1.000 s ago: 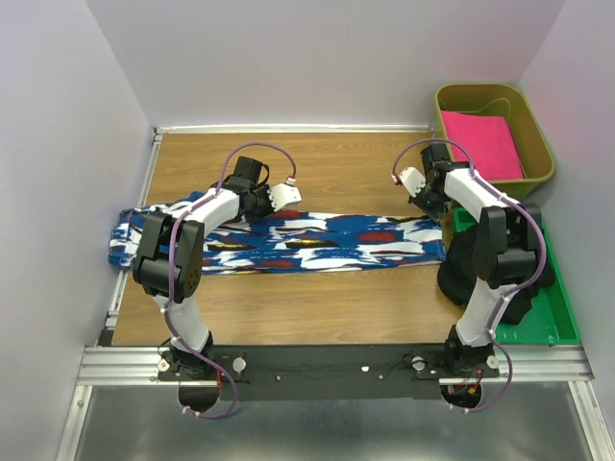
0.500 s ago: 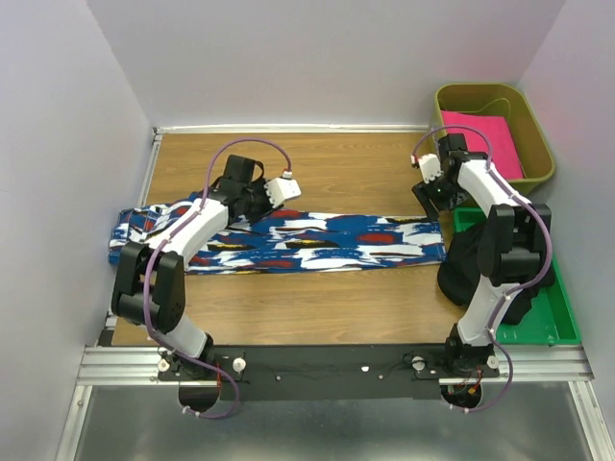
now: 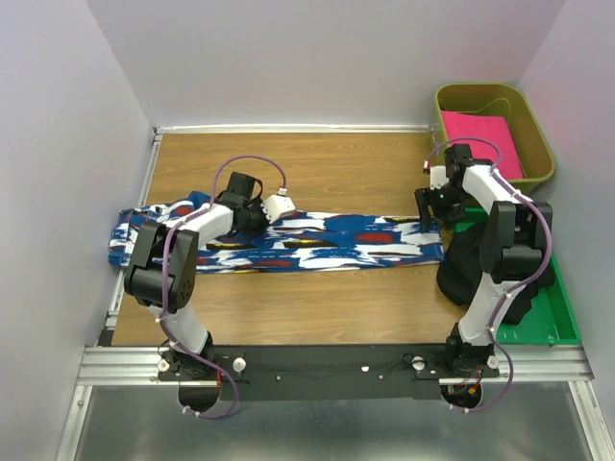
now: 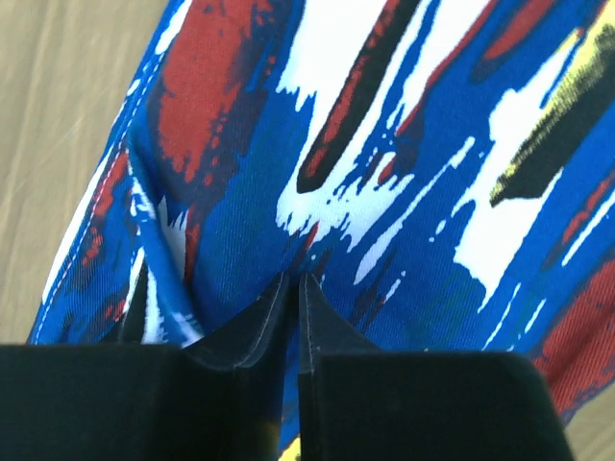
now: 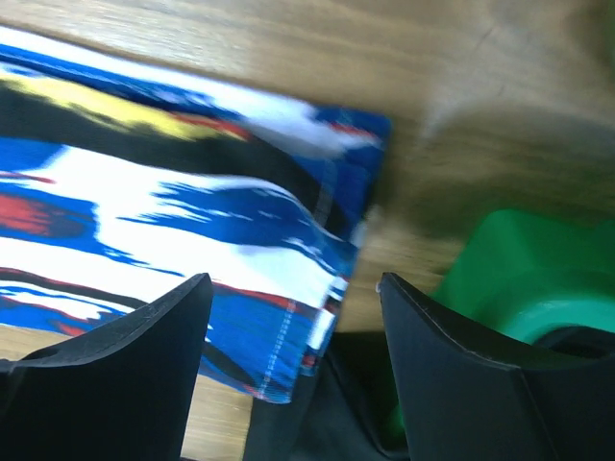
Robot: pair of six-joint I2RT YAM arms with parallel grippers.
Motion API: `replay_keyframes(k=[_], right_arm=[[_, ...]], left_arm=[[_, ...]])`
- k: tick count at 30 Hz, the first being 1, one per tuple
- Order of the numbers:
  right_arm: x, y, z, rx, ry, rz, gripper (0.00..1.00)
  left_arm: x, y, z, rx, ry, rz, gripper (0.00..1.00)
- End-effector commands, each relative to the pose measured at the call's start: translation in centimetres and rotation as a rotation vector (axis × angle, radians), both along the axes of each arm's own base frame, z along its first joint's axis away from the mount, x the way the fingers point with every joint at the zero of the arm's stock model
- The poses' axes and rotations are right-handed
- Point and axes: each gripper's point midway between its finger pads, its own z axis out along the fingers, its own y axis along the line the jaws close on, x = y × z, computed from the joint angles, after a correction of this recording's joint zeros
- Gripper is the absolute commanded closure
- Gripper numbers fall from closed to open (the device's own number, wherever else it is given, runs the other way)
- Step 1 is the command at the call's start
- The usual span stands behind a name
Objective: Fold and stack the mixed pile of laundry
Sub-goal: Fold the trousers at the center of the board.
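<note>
Cloth spread flat under both grippers

Blue cloth (image 3: 317, 240) lies lengthwise on the table (image 3: 336, 173), with the black garment (image 3: 461, 269) heaped at its right end. The right gripper (image 5: 293, 288) gapes wide over that hem, empty. The left gripper (image 4: 296, 280) is pressed closed, tips on the cloth.

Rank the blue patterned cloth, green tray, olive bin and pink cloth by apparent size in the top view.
1. blue patterned cloth
2-3. green tray and olive bin: they look alike, and the tray is partly hidden, so they are left unranked
4. pink cloth
</note>
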Motion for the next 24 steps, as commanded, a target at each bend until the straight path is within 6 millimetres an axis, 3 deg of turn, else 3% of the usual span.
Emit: replay_keyframes(k=[1,10,12,13,14,19,20,21,23,24], right_arm=[[-0.5,0.5,-2.3,0.052,0.045,-0.08,0.22],[-2.2,1.7,-5.3,0.113,0.112,-0.112,0.23],[-2.6,2.5,-5.7,0.155,0.127,-0.112,0.28],[-2.9,2.7,-6.1,0.169,0.141,-0.111,0.32],[-3.0,3.2,-6.3,0.196,0.145,-0.109,0.43],[-4.7,5.1,-7.0,0.277,0.201,-0.081,0.74],[-4.7,5.5,-6.6,0.29,0.189,-0.072,0.91],[-4.7,5.6,-6.1,0.298,0.18,-0.062,0.99],[-4.8,5.5,-4.7,0.293,0.16,-0.05,0.99],[-4.3,5.3,-2.4,0.282,0.09,-0.037,0.99]], left_arm=[[-0.2,4.9,-2.4,0.105,0.033,0.088,0.83],[-0.1,5.5,-2.2,0.097,0.026,0.095,0.82],[0.0,5.4,-2.1,0.094,0.024,0.092,0.81],[0.2,5.3,-1.9,0.091,0.018,0.092,0.81],[0.3,5.1,-1.7,0.083,0.014,0.09,0.8],[0.8,4.5,-0.7,0.046,0.003,0.094,0.72],[0.8,4.3,-0.4,0.033,0.001,0.091,0.7],[0.8,4.2,0.0,0.026,-0.005,0.09,0.69],[0.8,3.9,0.4,0.011,-0.012,0.079,0.67],[0.8,3.9,1.1,0.002,-0.025,0.075,0.66]])
